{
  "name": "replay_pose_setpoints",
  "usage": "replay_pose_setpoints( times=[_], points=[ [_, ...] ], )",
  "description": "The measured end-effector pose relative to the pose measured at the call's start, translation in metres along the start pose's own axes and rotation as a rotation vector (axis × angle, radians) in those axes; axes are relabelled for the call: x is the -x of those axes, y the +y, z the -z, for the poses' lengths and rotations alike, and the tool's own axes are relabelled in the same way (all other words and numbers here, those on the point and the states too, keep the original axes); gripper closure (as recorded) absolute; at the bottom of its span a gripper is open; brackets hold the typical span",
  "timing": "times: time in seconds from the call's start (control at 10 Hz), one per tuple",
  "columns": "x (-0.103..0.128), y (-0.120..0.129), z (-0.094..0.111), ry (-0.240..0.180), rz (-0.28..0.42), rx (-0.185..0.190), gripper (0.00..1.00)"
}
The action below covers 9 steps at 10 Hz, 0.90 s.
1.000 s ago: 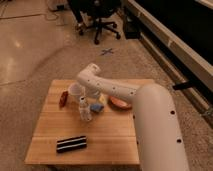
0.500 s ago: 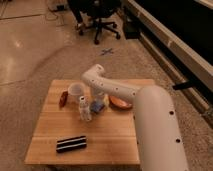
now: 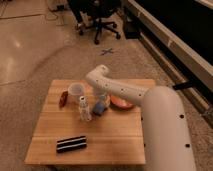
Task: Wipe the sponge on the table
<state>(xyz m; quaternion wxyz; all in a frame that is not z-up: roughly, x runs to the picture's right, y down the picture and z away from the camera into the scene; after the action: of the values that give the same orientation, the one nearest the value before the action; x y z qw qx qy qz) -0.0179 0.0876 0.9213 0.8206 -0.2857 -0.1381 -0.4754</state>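
The light-blue sponge [image 3: 98, 109] lies near the middle of the wooden table [image 3: 115, 145], just left of an orange bowl. My white arm reaches in from the lower right, bends at an elbow above the table and points down. Its gripper [image 3: 101, 102] sits right on top of the sponge, shut on it. The gripper hides the sponge's upper part.
An orange bowl [image 3: 122, 104] lies just right of the gripper. A white cup [image 3: 76, 90] and a red object [image 3: 63, 98] stand at the back left, and a small clear bottle [image 3: 84, 108] stands just left of the sponge. A black striped block [image 3: 71, 144] lies front left. An office chair stands on the floor beyond.
The gripper has closed down onto the sponge. The arm and the sponge have shifted a little to the right; everything else on the table stays put.
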Motion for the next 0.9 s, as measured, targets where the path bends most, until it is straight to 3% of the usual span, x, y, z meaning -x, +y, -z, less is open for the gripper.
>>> replay_pose_setpoints(
  times=[0.3, 0.5, 0.9],
  points=[
    [0.009, 0.035, 0.007, -0.005, 0.0, -0.009, 1.0],
    [0.009, 0.074, 0.001, 0.0, -0.024, 0.011, 1.0],
    [0.016, 0.128, -0.011, 0.008, -0.059, 0.042, 1.0]
  ],
)
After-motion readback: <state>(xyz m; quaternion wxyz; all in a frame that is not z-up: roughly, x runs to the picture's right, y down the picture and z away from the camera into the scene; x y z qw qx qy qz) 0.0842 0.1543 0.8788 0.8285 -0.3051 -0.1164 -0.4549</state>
